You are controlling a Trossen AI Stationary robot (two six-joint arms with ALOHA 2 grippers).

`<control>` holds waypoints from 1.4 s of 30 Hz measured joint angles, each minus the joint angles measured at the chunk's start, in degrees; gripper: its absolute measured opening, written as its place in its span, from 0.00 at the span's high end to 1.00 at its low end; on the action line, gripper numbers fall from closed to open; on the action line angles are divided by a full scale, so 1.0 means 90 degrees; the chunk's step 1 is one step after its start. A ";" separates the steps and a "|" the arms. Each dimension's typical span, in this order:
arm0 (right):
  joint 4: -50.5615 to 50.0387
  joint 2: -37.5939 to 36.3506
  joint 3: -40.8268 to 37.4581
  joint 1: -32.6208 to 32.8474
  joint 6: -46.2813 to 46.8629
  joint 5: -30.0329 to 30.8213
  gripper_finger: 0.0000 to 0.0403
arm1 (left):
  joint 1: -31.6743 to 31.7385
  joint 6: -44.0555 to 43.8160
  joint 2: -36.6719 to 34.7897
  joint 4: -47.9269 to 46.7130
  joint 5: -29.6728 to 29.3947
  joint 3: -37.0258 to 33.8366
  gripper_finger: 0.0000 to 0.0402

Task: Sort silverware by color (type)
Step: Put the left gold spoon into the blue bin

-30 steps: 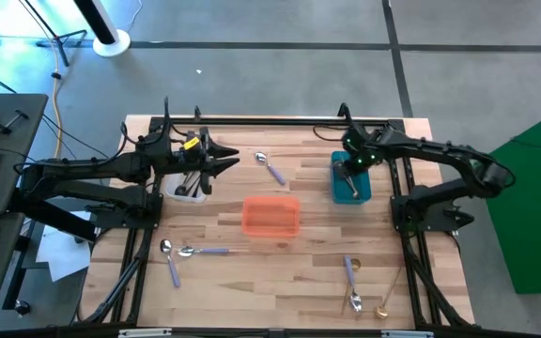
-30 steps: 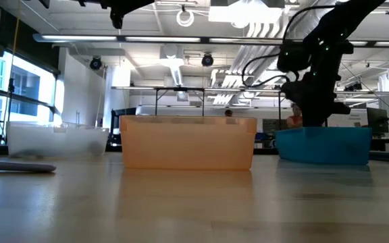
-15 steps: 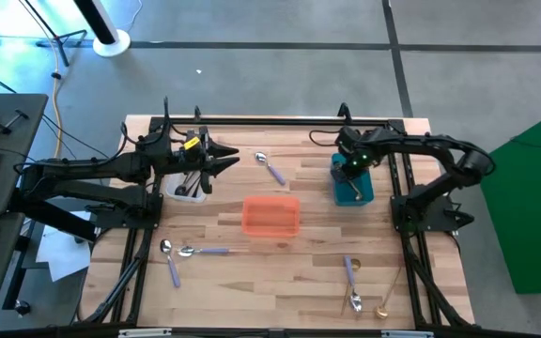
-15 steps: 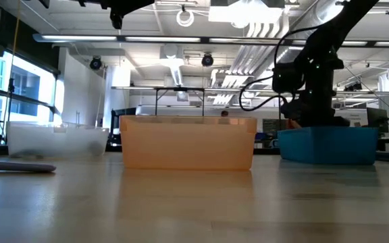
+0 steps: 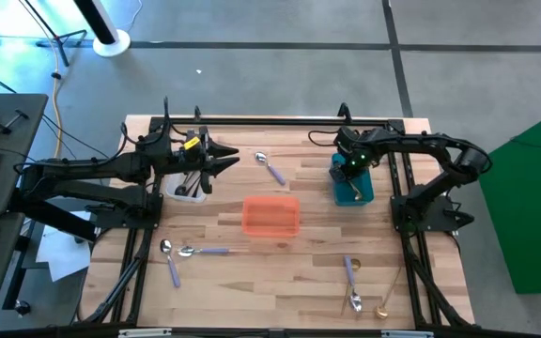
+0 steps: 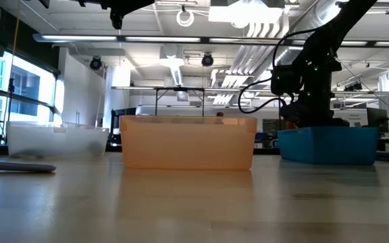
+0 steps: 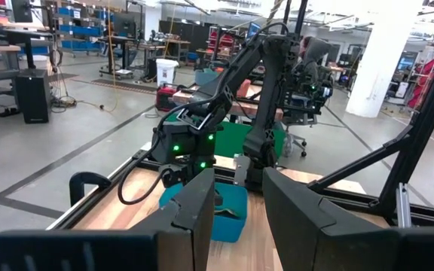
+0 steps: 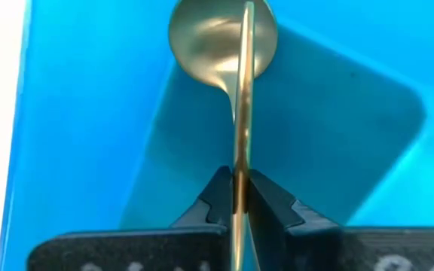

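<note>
Now | right claw (image 8: 241, 197) pinching thin gold spoon (image 8: 241, 90) | glossy teal bin (image 8: 89, 113)

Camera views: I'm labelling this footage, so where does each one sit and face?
High: overhead, straight down on table, both arms.
Low: tabletop height, facing the orange bin; right arm over the teal bin.
Left wrist: past its own fingers toward the right arm.
Right wrist: down into the teal bin; right pincer grips a gold spoon.
All show the teal bin.
</note>
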 joint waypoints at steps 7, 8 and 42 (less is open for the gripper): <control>0.0012 0.0005 -0.0005 0.0000 0.0071 0.0002 0.96 | 0.0000 -0.0002 0.0000 -0.0002 0.0000 0.0000 0.74; 0.0013 0.0005 -0.0005 0.0000 0.0136 0.0004 0.96 | 0.0000 -0.0002 0.0000 -0.0002 0.0000 0.0000 0.74; 0.0066 -0.0026 -0.0019 0.0012 0.0322 -0.0051 0.75 | 0.0002 0.0000 0.0000 -0.0002 0.0000 0.0000 0.74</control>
